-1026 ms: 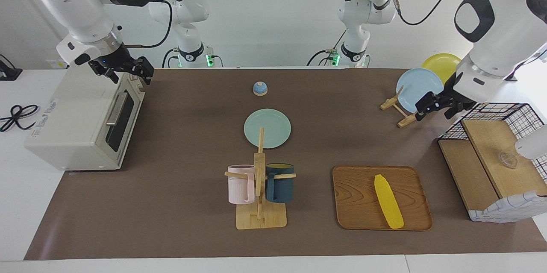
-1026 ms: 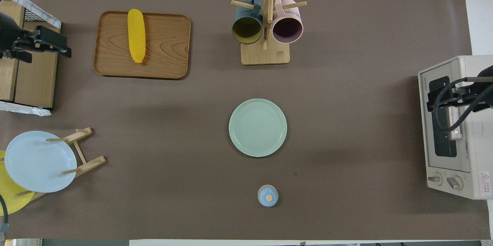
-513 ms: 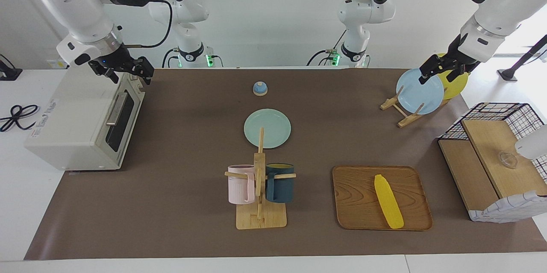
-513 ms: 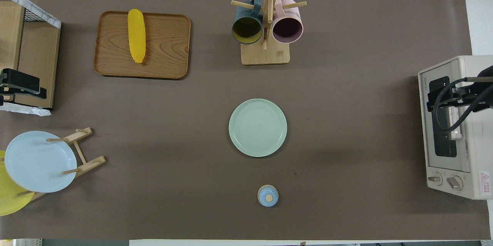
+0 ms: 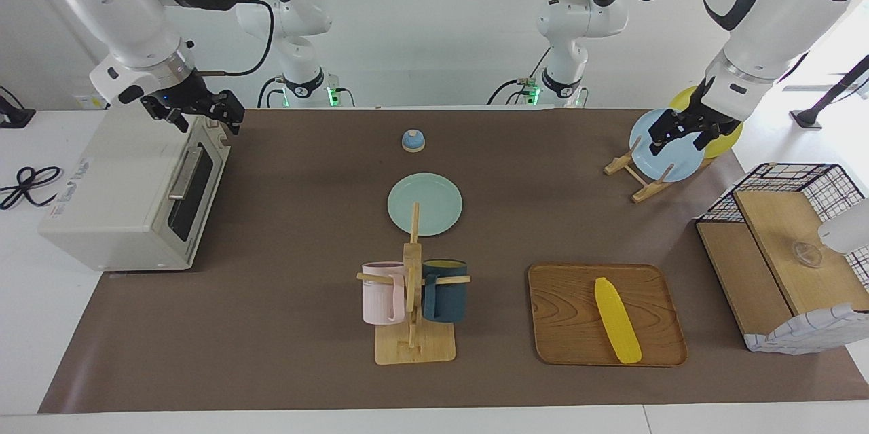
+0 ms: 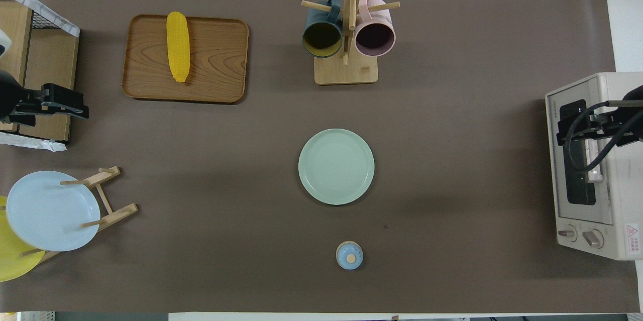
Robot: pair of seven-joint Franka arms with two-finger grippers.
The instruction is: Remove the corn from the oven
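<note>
The yellow corn [image 5: 616,320] lies on a wooden tray [image 5: 563,305], far from the robots toward the left arm's end; it also shows in the overhead view [image 6: 178,45]. The off-white oven [image 5: 129,189] stands at the right arm's end with its dark glass door shut; in the overhead view it shows at the edge [image 6: 587,170]. My right gripper [image 5: 220,116] hangs over the oven's top front edge, above the door [image 6: 570,130]. My left gripper [image 5: 669,136] is open and empty, raised over the corner of the basket box [image 6: 68,106].
A wire-and-wood basket box [image 5: 781,264] stands at the left arm's end. A rack with a blue plate [image 5: 662,149] and a yellow plate [image 5: 730,135] is nearer the robots. A green plate [image 5: 425,204], a mug stand [image 5: 413,298] and a small blue lid [image 5: 413,140] are mid-table.
My left gripper has drawn away from beside the tray toward the robots and now hangs by the basket box's corner near the plate rack. The right arm, corn and oven have not moved.
</note>
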